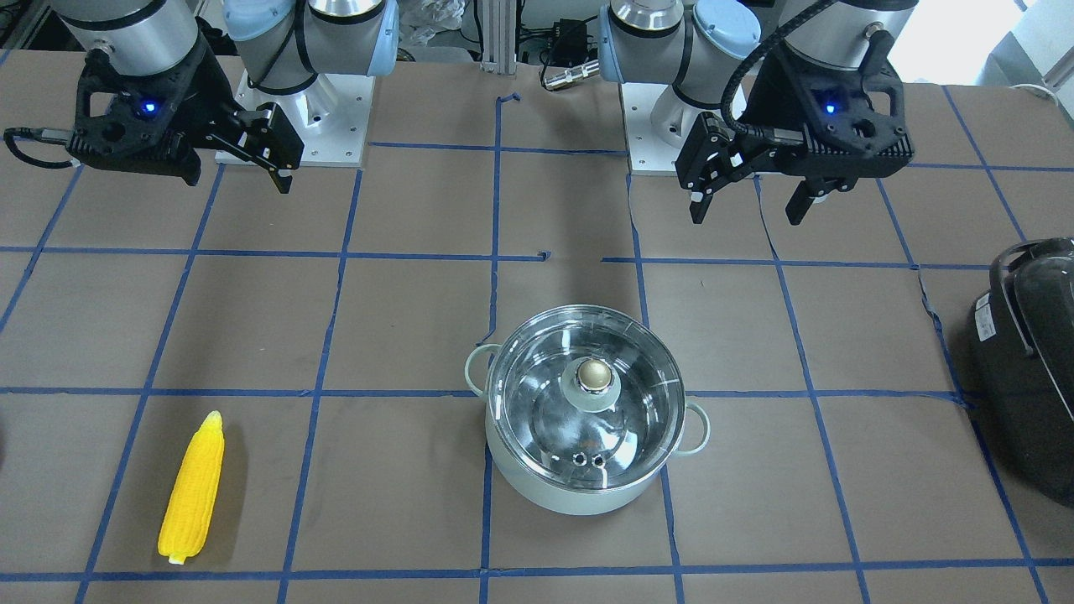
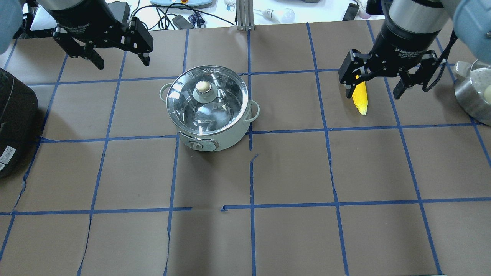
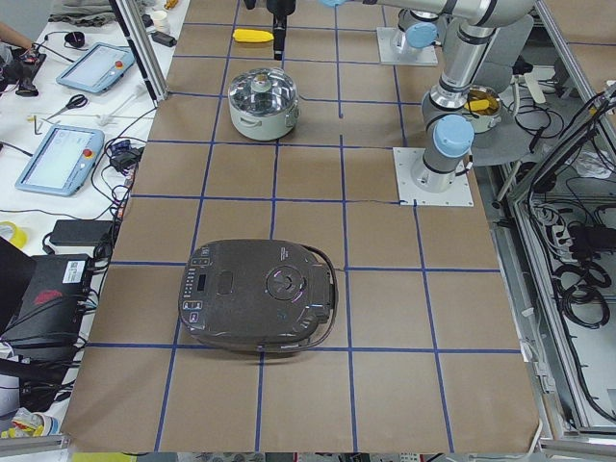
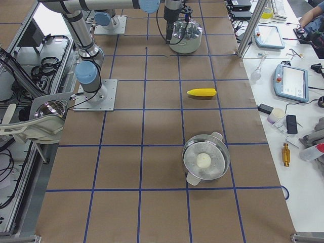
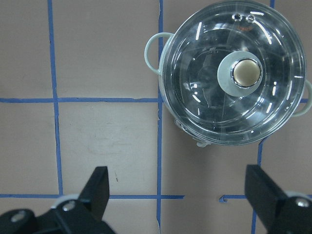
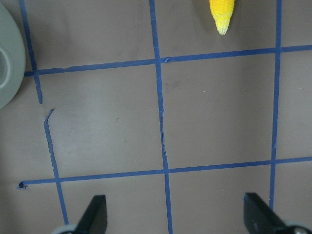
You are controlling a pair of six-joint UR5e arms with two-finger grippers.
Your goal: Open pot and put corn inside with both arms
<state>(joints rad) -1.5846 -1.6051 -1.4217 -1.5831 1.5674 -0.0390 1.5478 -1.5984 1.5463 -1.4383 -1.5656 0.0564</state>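
- A brown table [image 1: 537, 210] gridded with blue tape fills the front-facing view. Nothing on it is gripped.
- The pot [image 1: 570, 499] stands at lower centre. Its glass lid [image 1: 537, 394] is on, with the knob [image 1: 594, 376] pointing up, so the lid probably has to come off before anything goes in.
- The corn [image 1: 193, 486] lies flat at lower left, well apart from the pot.
- The left gripper [image 1: 747, 210] hangs in the air at upper right, jaws spread wide and empty. Its wrist camera looks down on the lid, so it seems meant for the knob.
- In the overhead view the right gripper [image 2: 373, 90] hangs at upper right, also spread wide and empty. It partly hides the corn behind it, so this arm seems meant to fetch the corn.
- A black appliance [image 1: 1028, 361] sits at the right edge and appears to play no part.
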